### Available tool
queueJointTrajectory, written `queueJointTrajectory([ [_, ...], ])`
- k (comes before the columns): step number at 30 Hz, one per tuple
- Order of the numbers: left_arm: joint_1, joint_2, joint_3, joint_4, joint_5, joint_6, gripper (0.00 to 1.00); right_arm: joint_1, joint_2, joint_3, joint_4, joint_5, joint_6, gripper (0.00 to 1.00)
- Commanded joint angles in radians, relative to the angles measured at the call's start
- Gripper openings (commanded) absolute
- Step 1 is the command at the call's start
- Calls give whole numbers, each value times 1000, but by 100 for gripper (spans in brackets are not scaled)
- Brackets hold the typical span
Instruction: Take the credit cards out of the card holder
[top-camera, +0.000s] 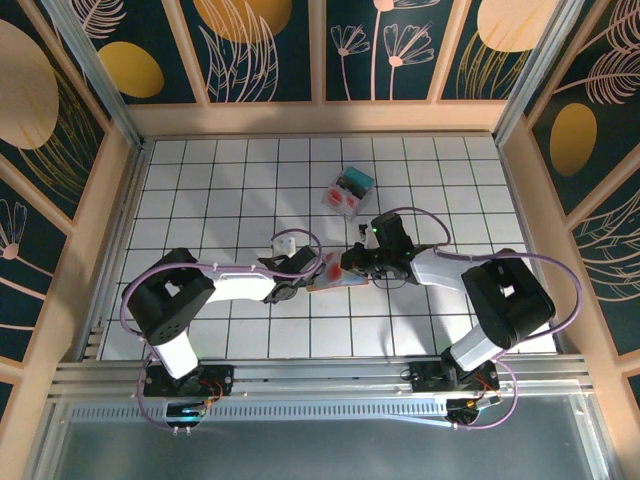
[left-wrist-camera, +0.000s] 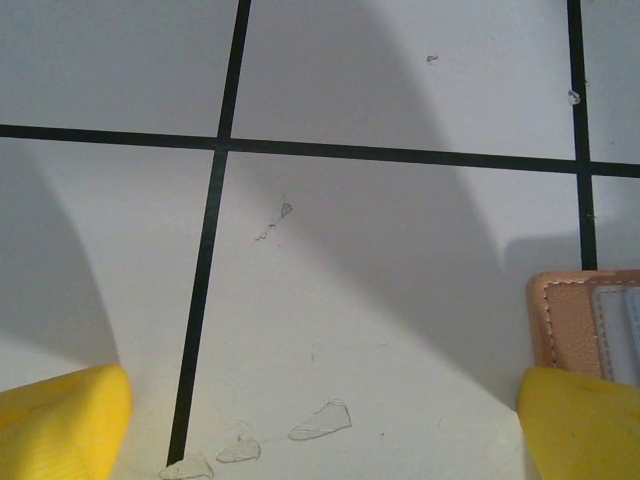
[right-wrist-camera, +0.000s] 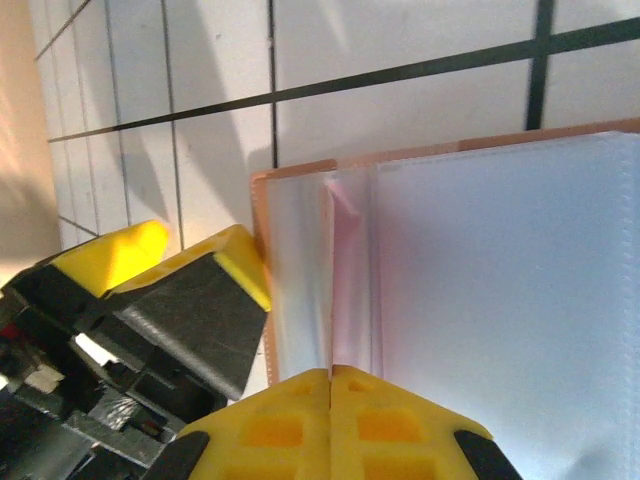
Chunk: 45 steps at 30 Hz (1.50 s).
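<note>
While the right gripper (right-wrist-camera: 331, 385) is pinching a pink card (right-wrist-camera: 350, 270) with fingers shut, likely to slide it out, the card holder (right-wrist-camera: 500, 300) is lying open on the table (top-camera: 250, 170), the wide-spread, empty left gripper (left-wrist-camera: 320, 420) seemingly pinning its edge.

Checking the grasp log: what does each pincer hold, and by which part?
Right pincer pinches a thin pink leaf inside the open card holder by its edge; card or sleeve, unclear. Left pincer is open, holding nothing.

Tan card holder (left-wrist-camera: 560, 312), black-gridded white table (left-wrist-camera: 350, 300)
</note>
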<state>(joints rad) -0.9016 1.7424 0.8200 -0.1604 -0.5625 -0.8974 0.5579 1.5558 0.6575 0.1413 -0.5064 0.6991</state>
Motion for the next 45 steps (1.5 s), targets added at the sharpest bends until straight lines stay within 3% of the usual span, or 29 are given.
queueJointTrajectory([
  [1,12,43,-3,-141,-53,4,99,-5,-31,33,-78,73,-45,0],
  [11,-5,-84,104,-163,-58,136,99,19,-17,64,-135,120,-54,0],
  [23,-54,92,208,-156,-62,149,99,46,-1,72,-135,140,-46,8],
  [37,-55,131,200,-150,-60,140,99,100,44,114,-138,184,-41,20],
  [45,-54,126,191,-146,-61,127,99,112,49,145,-198,263,-58,20],
])
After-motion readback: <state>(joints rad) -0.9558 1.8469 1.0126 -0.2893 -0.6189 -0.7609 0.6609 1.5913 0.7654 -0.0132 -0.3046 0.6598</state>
